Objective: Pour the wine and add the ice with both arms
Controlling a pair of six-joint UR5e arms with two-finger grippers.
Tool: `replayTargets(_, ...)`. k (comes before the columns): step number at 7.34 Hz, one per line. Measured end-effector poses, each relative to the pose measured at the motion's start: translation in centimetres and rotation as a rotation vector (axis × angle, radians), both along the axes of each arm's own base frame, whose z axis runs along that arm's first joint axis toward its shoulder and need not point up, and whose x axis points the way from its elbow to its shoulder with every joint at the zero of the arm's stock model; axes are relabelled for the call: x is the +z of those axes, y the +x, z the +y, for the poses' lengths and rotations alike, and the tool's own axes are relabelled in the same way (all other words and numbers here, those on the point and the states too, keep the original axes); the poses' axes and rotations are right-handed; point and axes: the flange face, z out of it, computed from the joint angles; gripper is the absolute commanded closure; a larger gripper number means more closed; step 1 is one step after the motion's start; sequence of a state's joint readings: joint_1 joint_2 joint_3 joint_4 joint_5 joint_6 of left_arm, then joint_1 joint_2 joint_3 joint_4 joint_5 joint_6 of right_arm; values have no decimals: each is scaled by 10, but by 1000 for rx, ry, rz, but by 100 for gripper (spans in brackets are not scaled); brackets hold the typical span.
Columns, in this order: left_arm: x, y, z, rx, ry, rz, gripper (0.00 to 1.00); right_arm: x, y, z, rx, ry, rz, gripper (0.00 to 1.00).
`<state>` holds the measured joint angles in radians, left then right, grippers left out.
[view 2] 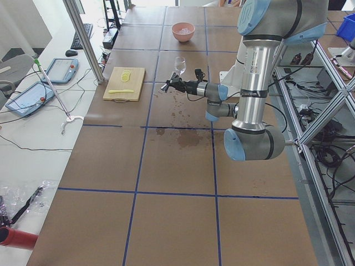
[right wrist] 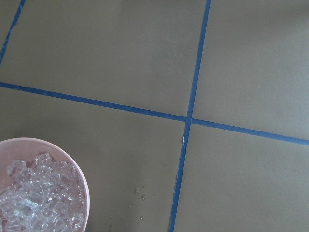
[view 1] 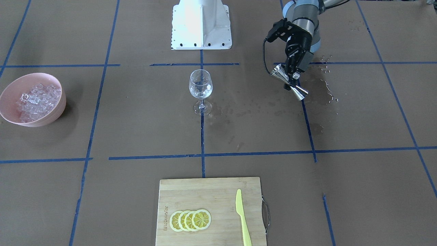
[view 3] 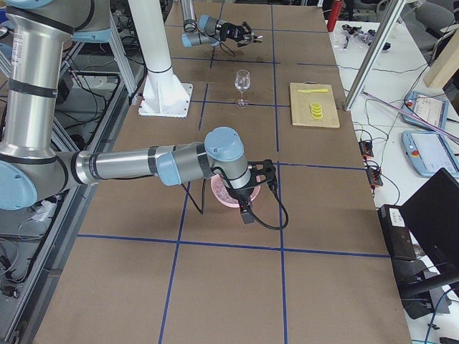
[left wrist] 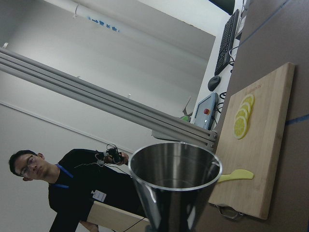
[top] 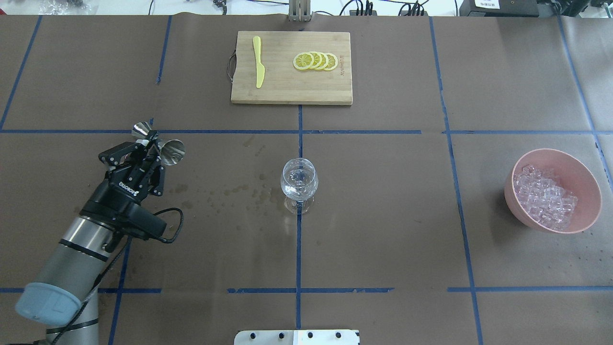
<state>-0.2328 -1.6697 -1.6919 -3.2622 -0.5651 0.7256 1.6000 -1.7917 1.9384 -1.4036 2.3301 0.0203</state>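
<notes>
Overhead and front cameras face each other — both show ice (view 1: 36, 100); side views look lengthwise.

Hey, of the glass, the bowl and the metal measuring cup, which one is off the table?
The steel jigger: the left gripper holds it tilted in the air. The wine glass and the pink bowl both stand on the table.

I'm looking at two arms built of silver-grey tubes. The left arm (top: 72, 261) is showing a pale blue cap (top: 44, 301) at its joint and a thin black band round the tube, and the right arm (view 3: 122, 166) is wearing the same blue at its joints. The left gripper (top: 151, 147) is black and is carrying white lettering on its body, with a black cable (top: 173, 225) looping off the wrist. The white base (view 1: 201, 27) is showing a row of dark screw holes along its edge.
</notes>
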Motion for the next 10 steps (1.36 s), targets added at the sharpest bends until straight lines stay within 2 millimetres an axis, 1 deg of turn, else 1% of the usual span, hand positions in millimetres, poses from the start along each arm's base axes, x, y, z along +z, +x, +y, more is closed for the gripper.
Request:
replayTargets(1, 29, -23, 5, 15, 6, -3, 100, 0, 0, 0, -1, 1, 0, 0)
replayTargets(2, 52, -45, 11, 26, 8, -4, 100, -1, 0, 0, -2, 3, 1, 0)
replayTargets(4, 89, -82, 21, 48, 3, 19, 100, -1, 0, 0, -3, 5, 1, 0)
replayTargets(5, 104, -93, 27, 105, -19, 74, 100, -1, 0, 0, -3, 4, 1, 0)
replayTargets(6, 116, -103, 35, 211, -58, 173, 100, -1, 0, 0, -3, 4, 1, 0)
replayTargets(7, 124, -108, 41, 307, -109, 290, 100, -1, 0, 0, -3, 5, 1, 0)
replayTargets(8, 130, -108, 45, 377, -172, 403, 100, -2, 0, -1, -2, 6, 2, 0)
replayTargets(10, 154, -104, 48, 460, -333, 611, 100, -3, 0, -1, -1, 9, 1, 0)
